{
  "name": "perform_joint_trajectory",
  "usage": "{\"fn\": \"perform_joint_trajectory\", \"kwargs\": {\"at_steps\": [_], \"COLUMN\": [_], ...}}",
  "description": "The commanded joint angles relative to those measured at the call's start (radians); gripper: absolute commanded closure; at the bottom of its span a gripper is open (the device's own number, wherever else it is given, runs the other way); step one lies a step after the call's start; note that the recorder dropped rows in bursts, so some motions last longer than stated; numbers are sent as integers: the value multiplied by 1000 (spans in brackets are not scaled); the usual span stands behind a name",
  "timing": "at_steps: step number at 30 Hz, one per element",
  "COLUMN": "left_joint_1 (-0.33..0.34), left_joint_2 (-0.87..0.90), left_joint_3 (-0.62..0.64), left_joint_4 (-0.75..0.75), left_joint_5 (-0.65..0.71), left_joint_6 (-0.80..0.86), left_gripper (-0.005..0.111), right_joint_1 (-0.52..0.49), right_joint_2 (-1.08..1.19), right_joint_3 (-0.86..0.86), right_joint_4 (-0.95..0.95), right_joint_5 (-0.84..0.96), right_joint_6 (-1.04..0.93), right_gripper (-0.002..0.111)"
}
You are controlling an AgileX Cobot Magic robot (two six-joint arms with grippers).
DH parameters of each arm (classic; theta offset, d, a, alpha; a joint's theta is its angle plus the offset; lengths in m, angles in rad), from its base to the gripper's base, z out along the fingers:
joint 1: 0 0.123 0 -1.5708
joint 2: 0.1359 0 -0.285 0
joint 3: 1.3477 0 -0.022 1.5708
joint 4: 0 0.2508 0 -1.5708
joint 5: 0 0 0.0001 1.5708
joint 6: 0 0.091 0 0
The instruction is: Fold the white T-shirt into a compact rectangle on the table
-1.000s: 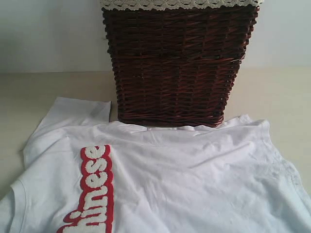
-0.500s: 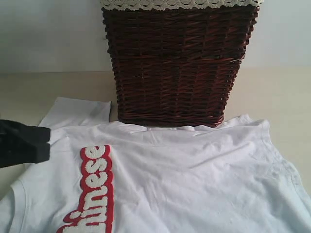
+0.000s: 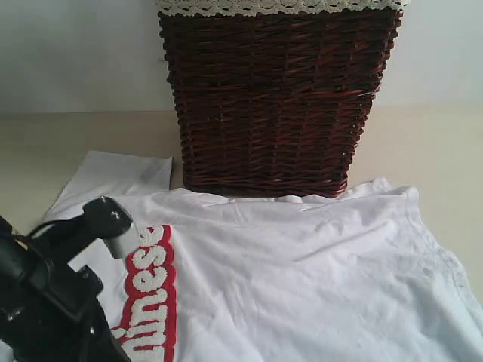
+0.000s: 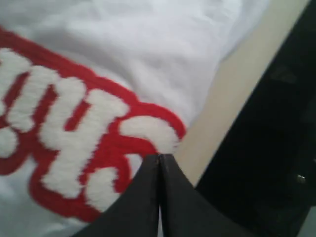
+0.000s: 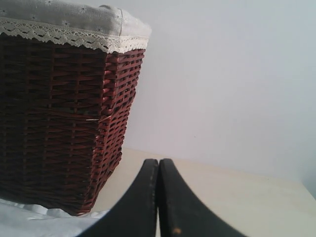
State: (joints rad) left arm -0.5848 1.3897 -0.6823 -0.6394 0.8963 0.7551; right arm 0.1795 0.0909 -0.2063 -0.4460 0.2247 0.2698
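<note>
At the far left we see the black, angular left arm (image 3: 45, 302) over the near-left part of the white T-shirt (image 3: 302, 271). The left gripper (image 4: 159, 158) has its smooth, tapered dark jaws pressed together on nothing. Its tip sits above the fuzzy white lettering (image 4: 74, 128), which is outlined in thick red, near the shirt's edge. The shirt lies spread on the matte cream table (image 3: 438, 151), soft cotton with shallow wrinkles, and its far edge reaches the foot of the wicker basket (image 3: 272, 98). The basket is boxy, dark brown and tightly woven, with a lace-trimmed liner (image 3: 279, 6) on its rim. To the right, the right gripper (image 5: 158, 162) is likewise closed and empty, raised over bare table beside the basket.
</note>
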Motion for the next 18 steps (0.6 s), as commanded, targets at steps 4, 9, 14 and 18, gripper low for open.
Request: {"fn": "perform_joint_trajectory", "kwargs": {"at_steps": [4, 9, 14, 18], "left_joint_1": [-183, -196, -196, -196], "left_joint_2": [9, 98, 191, 205], "left_joint_3": [8, 8, 8, 8], "left_joint_4": [-43, -53, -121, -154], "left_joint_5": [-28, -232, -343, -423], "left_joint_6": [-22, -9, 30, 30], "left_gripper": [107, 107, 107, 107], "right_joint_1": [-5, -5, -5, -5], "right_joint_2": [-6, -6, -6, -6], "right_joint_3": [2, 2, 2, 2], "right_joint_4": [-4, -4, -4, -4], "right_joint_5": [-3, -3, -3, -3], "right_joint_6": [-3, -3, -3, -3], "right_gripper": [108, 108, 108, 108]}}
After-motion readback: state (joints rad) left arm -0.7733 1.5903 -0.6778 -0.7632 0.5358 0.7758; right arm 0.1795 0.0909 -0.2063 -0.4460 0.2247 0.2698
